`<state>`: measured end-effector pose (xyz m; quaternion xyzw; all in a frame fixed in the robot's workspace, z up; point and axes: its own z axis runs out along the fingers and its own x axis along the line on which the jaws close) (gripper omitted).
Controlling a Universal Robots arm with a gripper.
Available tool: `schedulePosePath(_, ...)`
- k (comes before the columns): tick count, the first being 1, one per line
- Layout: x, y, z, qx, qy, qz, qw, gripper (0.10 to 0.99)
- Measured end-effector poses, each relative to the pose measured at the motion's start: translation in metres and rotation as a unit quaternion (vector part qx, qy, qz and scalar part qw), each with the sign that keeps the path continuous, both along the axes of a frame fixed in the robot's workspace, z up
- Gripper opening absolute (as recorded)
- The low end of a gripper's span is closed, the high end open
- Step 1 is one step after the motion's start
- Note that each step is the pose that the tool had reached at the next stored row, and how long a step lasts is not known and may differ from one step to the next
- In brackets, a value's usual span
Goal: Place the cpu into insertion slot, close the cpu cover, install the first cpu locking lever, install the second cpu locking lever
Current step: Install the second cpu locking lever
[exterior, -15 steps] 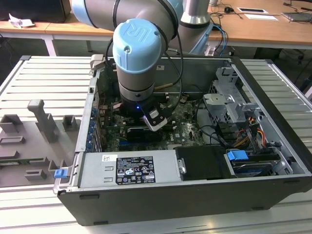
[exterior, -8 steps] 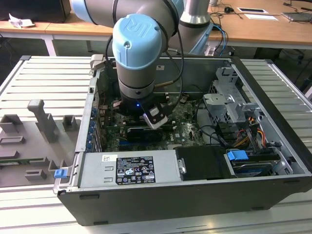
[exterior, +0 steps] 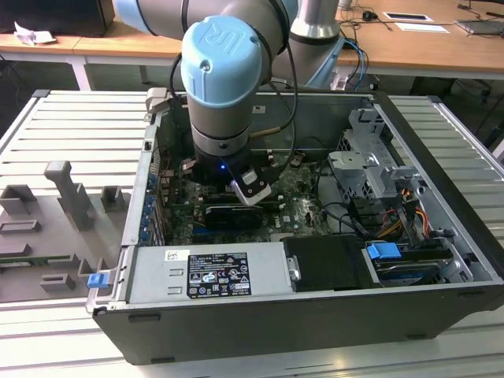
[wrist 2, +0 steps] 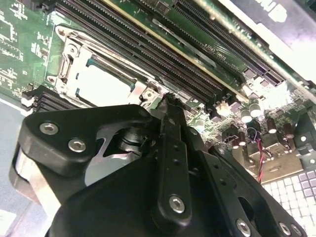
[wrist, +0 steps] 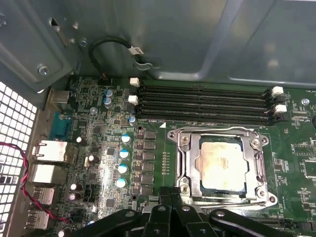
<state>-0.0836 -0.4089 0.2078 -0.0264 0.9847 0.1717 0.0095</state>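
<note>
black tool (wrist: 170, 200) fingers pressed together (gripping nothing), just beside the cpu cover (wrist: 186, 163) framing the cpu (wrist: 220, 165).

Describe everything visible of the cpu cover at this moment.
The cpu cover is a silver-grey metal frame plate with a square middle window. In both wrist views it lies flat, closed over the insertion slot, and the pale tan-silver face of the cpu shows through the window. Screw posts stand at its corners. It sits on the green circuit board beside the long black memory slots. The gripper hangs just off its edge; contact cannot be told.
</note>
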Motion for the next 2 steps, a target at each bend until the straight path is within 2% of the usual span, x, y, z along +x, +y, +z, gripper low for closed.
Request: schedulePosePath(2, 0.0, 0.0, 0.0012, 0.0001, -0.0001, 0.0, 1.0, 0.106)
